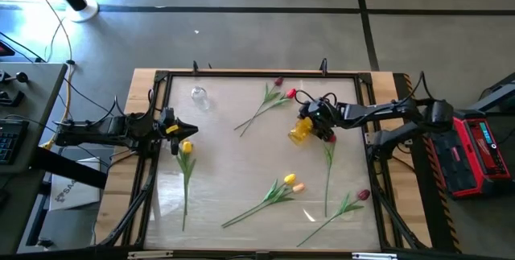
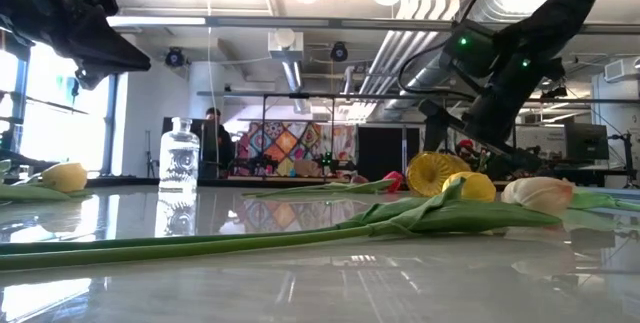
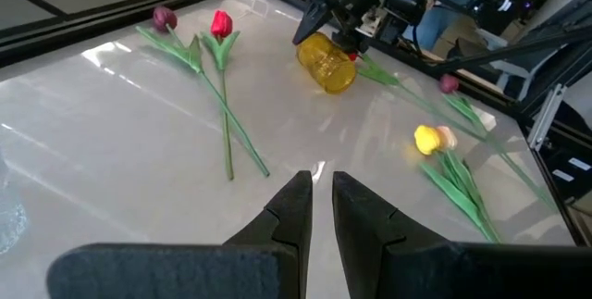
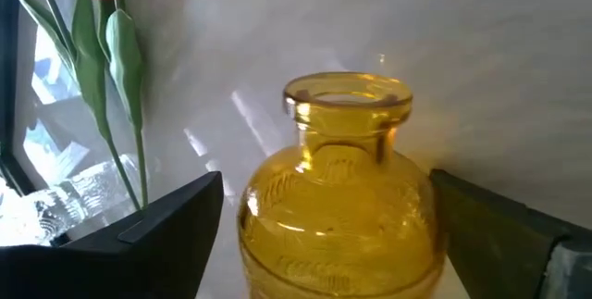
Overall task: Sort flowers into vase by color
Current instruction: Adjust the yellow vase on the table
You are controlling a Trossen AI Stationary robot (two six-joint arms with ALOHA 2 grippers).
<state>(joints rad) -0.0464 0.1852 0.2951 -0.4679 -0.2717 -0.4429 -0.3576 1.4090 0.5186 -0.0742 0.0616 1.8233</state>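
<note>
High view | right gripper is standing wide open around the tipped yellow glass vase, not holding it | left gripper is sitting nearly shut, empty | long-stemmed fake tulips are all lying loose on the white table | clear glass vase is standing empty | sorting is not started.

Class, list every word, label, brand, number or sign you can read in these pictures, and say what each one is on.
No text can be read with certainty.
White sheet beside the table's left edge: dark print, too blurred to read.
Red case right of the table: a label panel, too small to read.
Yellow vase: raised pattern on the glass, no legible letters.
</note>
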